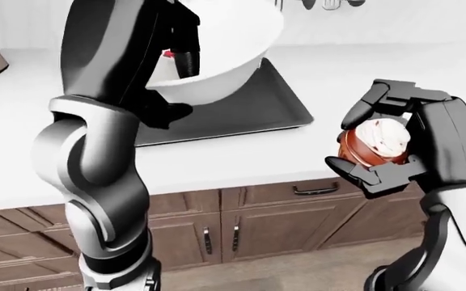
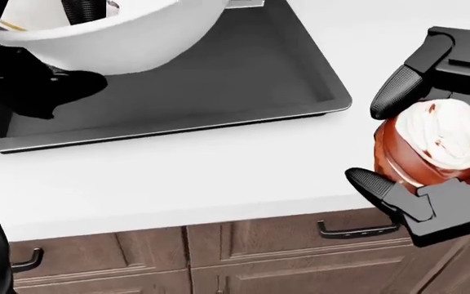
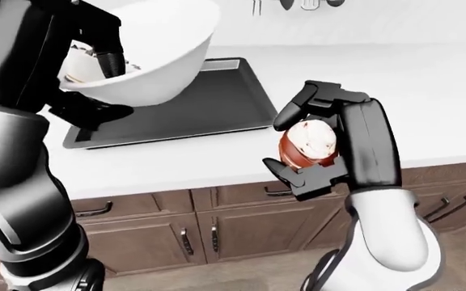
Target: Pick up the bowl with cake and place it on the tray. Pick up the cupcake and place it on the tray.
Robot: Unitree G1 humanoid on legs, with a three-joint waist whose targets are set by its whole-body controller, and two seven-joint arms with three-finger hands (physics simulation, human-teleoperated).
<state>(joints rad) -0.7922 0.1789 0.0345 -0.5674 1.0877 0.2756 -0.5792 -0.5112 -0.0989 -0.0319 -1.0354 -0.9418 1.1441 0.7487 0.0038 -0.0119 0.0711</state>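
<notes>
My left hand is shut on the rim of the white bowl, holding it tilted in the air above the dark tray. A bit of cake shows inside the bowl. At the right of the head view, my right hand is shut on the cupcake, brown with white swirled frosting. It hangs above the counter, to the right of the tray and apart from it.
The tray lies on a white counter. Brown cabinet drawers with dark handles run below it. Utensils hang on the wall at the top of the right-eye view.
</notes>
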